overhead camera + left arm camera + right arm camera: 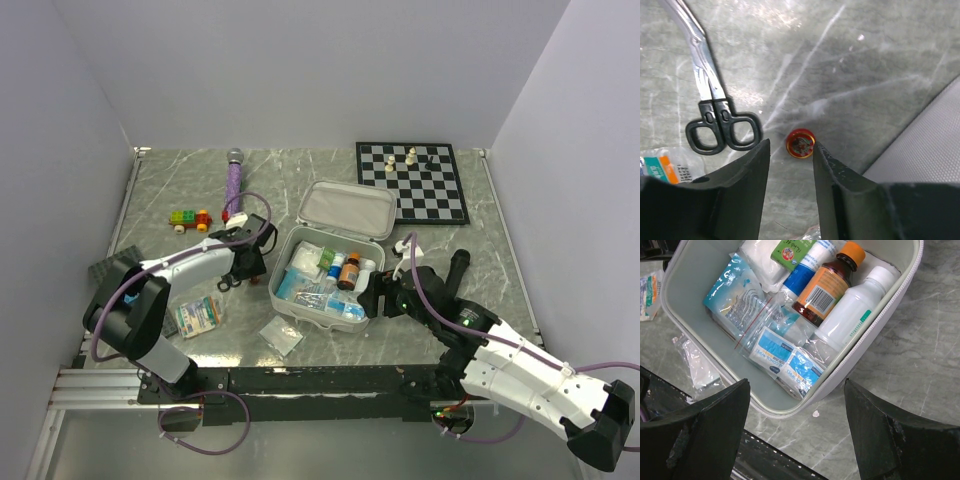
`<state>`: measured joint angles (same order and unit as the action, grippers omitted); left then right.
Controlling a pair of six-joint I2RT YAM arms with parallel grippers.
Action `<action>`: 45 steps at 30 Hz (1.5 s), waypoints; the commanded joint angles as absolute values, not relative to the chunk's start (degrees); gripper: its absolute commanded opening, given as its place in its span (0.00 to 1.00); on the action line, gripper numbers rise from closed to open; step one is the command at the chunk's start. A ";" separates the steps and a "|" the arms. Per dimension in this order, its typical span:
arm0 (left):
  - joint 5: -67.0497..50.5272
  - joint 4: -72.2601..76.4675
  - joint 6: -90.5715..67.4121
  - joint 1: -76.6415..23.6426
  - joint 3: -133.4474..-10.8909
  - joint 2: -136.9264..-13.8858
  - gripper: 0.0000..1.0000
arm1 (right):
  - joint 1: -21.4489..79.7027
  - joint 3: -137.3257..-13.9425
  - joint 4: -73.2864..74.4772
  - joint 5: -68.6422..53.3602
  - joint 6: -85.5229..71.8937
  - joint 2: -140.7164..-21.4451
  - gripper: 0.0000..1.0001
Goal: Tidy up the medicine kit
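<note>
The left gripper [790, 152] hangs low over the table [865, 65]. Its two fingers are apart and hold nothing. A little red round tin [800, 143] lies just in front of the fingertips, right up close to the right-hand finger. It is not yet in the gap. A pair of scissors [722, 127] lies a bit farther off, ahead of the left-hand finger.

The medicine kit [695, 285] sits open, off to the right side of this gripper. It is right under the right gripper [796, 390], whose fingers are spread wide and hold nothing.

The job now looks like picking up the tin. To do it well, the left gripper should slide a little to its right, so the tin sits in the middle of the gap. Then it should go down until the fingers almost touch the table, and close slowly. The tin is flat and smooth, so a crooked squeeze could flick it away.
</note>
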<state>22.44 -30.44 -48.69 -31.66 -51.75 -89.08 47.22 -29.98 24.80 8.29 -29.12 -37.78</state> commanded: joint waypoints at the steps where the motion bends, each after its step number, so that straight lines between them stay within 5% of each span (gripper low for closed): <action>1: 21.71 -29.71 -47.37 -33.04 -52.21 -90.35 0.46 | 47.11 -30.59 23.12 8.35 -29.62 -37.97 0.82; 21: 23.20 -30.06 -47.55 -33.40 -53.26 -95.18 0.45 | 47.02 -29.88 23.11 8.61 -29.44 -37.71 0.82; 34: 23.64 -29.88 -47.81 -33.40 -52.47 -93.61 0.27 | 47.11 -30.15 23.38 8.61 -29.53 -37.53 0.82; 45: 29.44 -36.64 -47.46 -32.87 -56.16 -84.83 0.22 | 47.20 -30.85 23.55 8.61 -29.36 -37.71 0.82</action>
<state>25.23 -32.80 -47.68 -33.28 -52.77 -90.52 47.22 -29.93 24.82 8.29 -29.12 -38.04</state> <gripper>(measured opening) 0.327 0.821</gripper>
